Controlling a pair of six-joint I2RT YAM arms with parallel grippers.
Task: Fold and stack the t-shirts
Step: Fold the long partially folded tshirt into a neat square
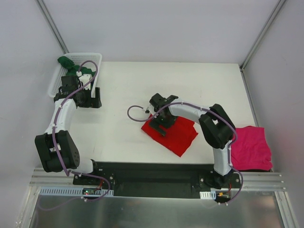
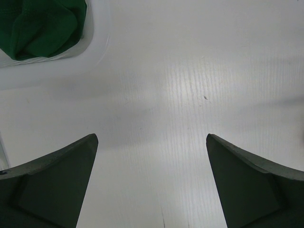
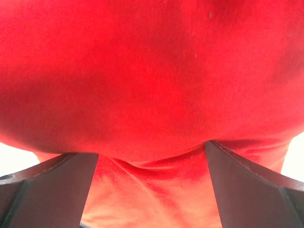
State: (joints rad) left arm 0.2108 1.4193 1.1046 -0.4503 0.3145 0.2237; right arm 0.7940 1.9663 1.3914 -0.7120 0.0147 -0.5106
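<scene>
The bright red t-shirt [image 1: 178, 135] lies folded in the middle of the table. My right gripper [image 1: 159, 124] is down on its left end. In the right wrist view the red cloth [image 3: 152, 71] fills the frame, and the right gripper [image 3: 152, 149] is open with a folded edge of cloth lying across both fingertips. The magenta-pink t-shirt [image 1: 251, 147] lies folded at the right near edge. The dark green t-shirt [image 1: 66, 63] sits bunched in the basket and also shows in the left wrist view [image 2: 42, 23]. My left gripper [image 1: 90, 98] [image 2: 152, 137] is open and empty over bare table beside the basket.
A white mesh basket [image 1: 91, 56] stands at the far left corner, its wall [image 2: 95, 47] just beyond my left fingers. A purple cable [image 1: 135, 111] loops over the table left of the red shirt. Walls enclose the table on three sides.
</scene>
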